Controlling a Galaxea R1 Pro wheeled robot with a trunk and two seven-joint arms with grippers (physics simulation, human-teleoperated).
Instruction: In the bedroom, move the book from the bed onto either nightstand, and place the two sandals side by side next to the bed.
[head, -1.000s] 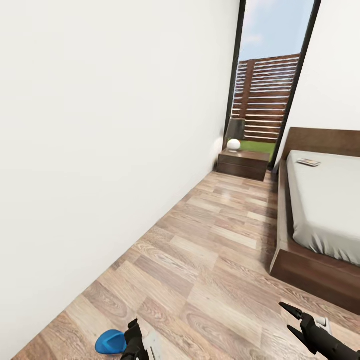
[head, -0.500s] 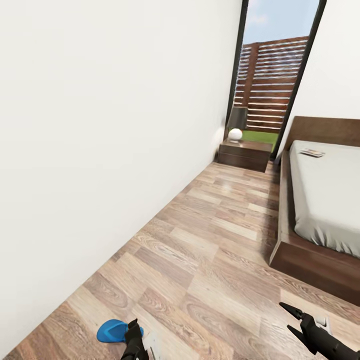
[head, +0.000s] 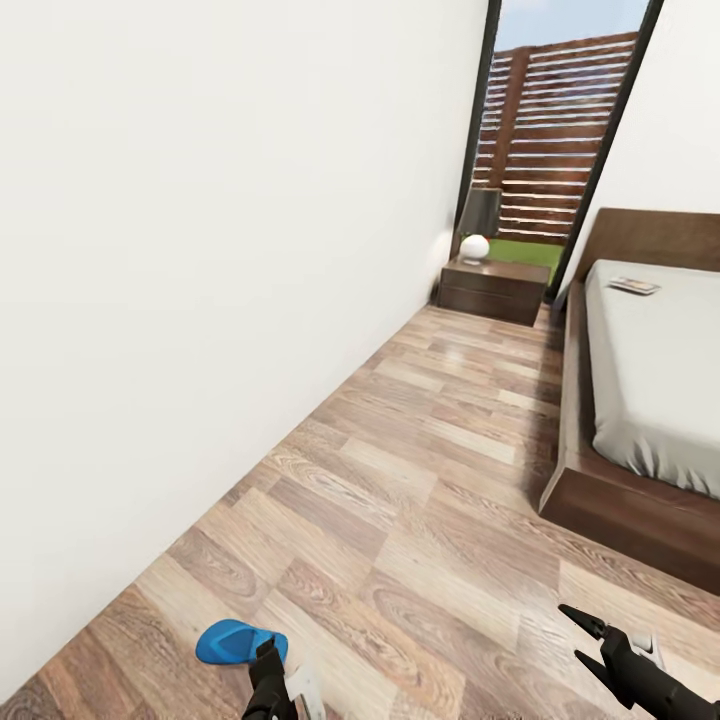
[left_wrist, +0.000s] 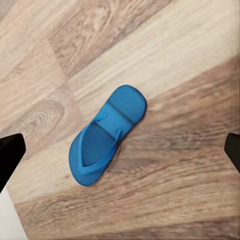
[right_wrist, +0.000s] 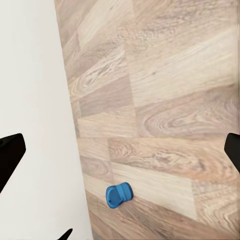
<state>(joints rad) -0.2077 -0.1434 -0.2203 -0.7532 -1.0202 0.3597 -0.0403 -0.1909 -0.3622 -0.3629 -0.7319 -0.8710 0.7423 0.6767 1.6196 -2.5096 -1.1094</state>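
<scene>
Your head cam has tilted down over the last sec: the whole pic shifts up, so the window, nightstand and bed all sit higher in frame. That's cam motion, not the things moving. Upshot: the blue sandal at bottom left now shows nearly whole on the floor near the wall, vs. half cut off before.

Left gripper sits just right of and below the sandal in the pic; in the left wrist view the sandal lies centred between widely spread fingers, nothing held. Right gripper at lower right is spread too, empty.

Book lies on the mattress, upper right, near the headboard; not yet moved.

Likely you're lining up the left arm for the sandal pick. Second sandal: can't tell where.
</scene>
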